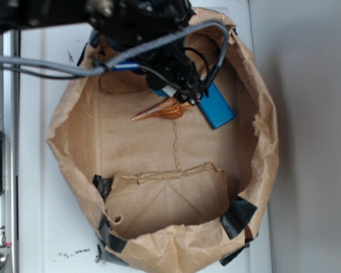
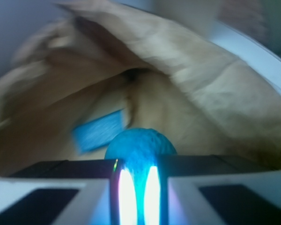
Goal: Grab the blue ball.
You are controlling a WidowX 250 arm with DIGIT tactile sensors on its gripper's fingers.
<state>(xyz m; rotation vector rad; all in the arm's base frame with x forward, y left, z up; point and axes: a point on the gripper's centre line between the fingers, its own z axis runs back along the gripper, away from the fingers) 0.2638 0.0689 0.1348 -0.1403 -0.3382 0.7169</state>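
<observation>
Inside the crumpled brown paper bag (image 1: 159, 153), up near its far wall, the gripper (image 1: 179, 91) hung over the bag floor. Wrist view showed the blue ball (image 2: 139, 147) wedged between the two fingers (image 2: 79, 187), their inner faces pressed close on either side of it, so the gripper was clamped on the ball. From the exterior view the ball itself was hidden under the black arm and cables; only a sliver of blue showed there, cannot tell if ball or block.

Blue block (image 1: 216, 107) lay flat just right of the gripper, tilted diagonally, its lower end near the right bag wall. Orange shell (image 1: 162, 111) lay just below-left of the gripper, pointed tip aimed left, broad end tucked under the fingers; touching or not, cannot tell.

Bag rim stood up all round, folded and uneven, taped with black tape (image 1: 237, 216) at the near corners. A loose paper flap (image 1: 167, 196) covered the near part of the floor. Middle of the floor lay open between shell and flap. Wrist view blurred: paper wall rose close behind the ball, block to its left. White tabletop (image 1: 40, 187) outside the rim.
</observation>
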